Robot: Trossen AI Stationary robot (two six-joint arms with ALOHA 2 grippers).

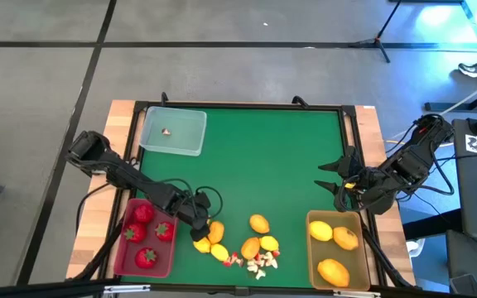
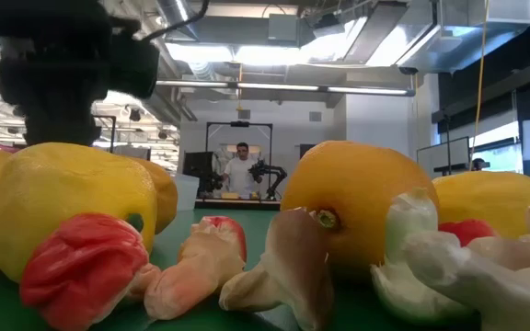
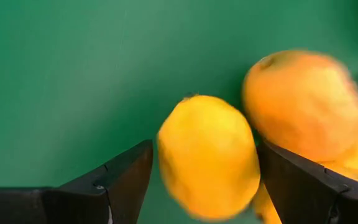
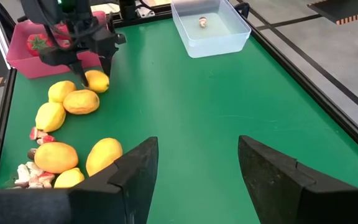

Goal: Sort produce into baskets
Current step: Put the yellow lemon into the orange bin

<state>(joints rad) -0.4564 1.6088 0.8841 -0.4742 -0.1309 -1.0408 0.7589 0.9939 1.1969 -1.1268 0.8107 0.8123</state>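
High view: my left gripper (image 1: 199, 222) spread astride a yellow lemon (image 1: 203, 242) beside the red basket (image 1: 146, 250); right gripper (image 1: 331, 175) open, empty. Left wrist view alone shows gaps: fingers (image 3: 126, 177) not touching. Low view: mushroom bits (image 2: 274, 267).

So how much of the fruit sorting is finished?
Partly done. Four strawberries lie in the red tray, three lemons in the yellow tray, and one tiny bit in the clear tray. In hand: the left pincer straddles a loose lemon, not yet closed. Left: about six more lemons and the pile of small bits. The right pincer waits open.
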